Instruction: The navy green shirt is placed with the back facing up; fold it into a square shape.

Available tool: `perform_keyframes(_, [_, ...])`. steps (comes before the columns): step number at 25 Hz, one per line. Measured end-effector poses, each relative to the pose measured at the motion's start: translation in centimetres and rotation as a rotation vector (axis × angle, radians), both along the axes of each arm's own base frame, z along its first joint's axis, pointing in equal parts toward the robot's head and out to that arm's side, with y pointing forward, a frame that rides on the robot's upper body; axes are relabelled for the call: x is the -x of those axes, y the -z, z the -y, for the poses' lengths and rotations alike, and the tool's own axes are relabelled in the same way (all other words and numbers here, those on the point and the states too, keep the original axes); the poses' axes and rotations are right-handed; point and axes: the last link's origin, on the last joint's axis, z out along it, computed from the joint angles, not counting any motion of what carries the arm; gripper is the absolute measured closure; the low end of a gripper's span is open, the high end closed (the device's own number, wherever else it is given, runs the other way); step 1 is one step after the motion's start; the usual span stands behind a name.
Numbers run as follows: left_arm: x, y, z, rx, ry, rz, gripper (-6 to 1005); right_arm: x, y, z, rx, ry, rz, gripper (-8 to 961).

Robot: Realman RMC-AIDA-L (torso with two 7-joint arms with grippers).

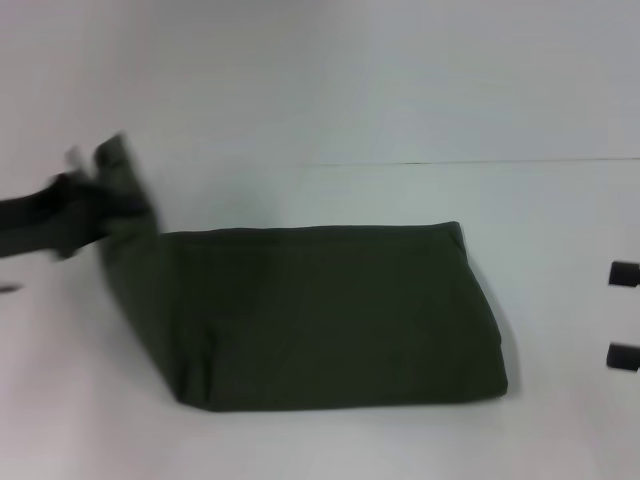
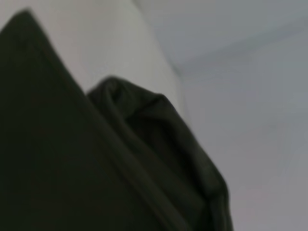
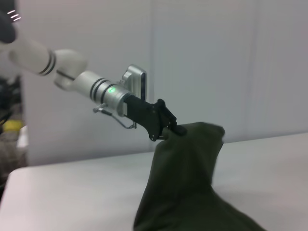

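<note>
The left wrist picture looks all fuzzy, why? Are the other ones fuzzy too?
Left wrist view: the navy green shirt sits very close, so it is out of focus. Head view: the left gripper is smeared by motion blur. Right wrist view: sharpest, showing the left gripper pinching the lifted cloth.

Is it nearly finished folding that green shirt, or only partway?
Partway, it seems. The navy green shirt already lies as a long folded band on the white table, no sleeves showing. Right now the left tool pinches the band's left end and holds it raised off the table. Left to do: lay that end over to make a square. The right tool waits at the right edge.
</note>
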Motion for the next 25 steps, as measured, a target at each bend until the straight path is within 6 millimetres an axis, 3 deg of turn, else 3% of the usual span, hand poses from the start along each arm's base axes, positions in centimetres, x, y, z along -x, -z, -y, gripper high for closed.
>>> perform_keyframes(7, [-9.8, 7.7, -3.0, 0.128, 0.253, -0.01, 904, -0.9, -0.9, 0.3, -0.046, 0.136, -0.079, 23])
perform_keyframes(11, [-12.9, 12.5, -3.2, 0.162, 0.296, -0.065, 898, -1.1, -1.1, 0.3, -0.05, 0.177, -0.109, 23])
perform_keyframes(14, [-13.5, 16.2, -2.2, 0.224, 0.286, -0.125, 893, -1.1, -1.2, 0.1, -0.052, 0.196, -0.117, 23])
perform_keyframes(17, [-13.3, 18.0, -1.1, 0.278, 0.256, -0.1, 889, -1.2, -1.2, -0.2, -0.066, 0.206, -0.118, 23])
perform_keyframes(23, [-13.5, 18.9, 0.1, 0.311, 0.201, 0.021, 880, -1.3, -1.1, -0.7, -0.077, 0.219, -0.102, 23])
perform_keyframes(25, [-13.8, 18.6, 0.1, 0.306, 0.202, 0.052, 809, -1.3, -1.2, -0.8, -0.08, 0.223, -0.099, 23])
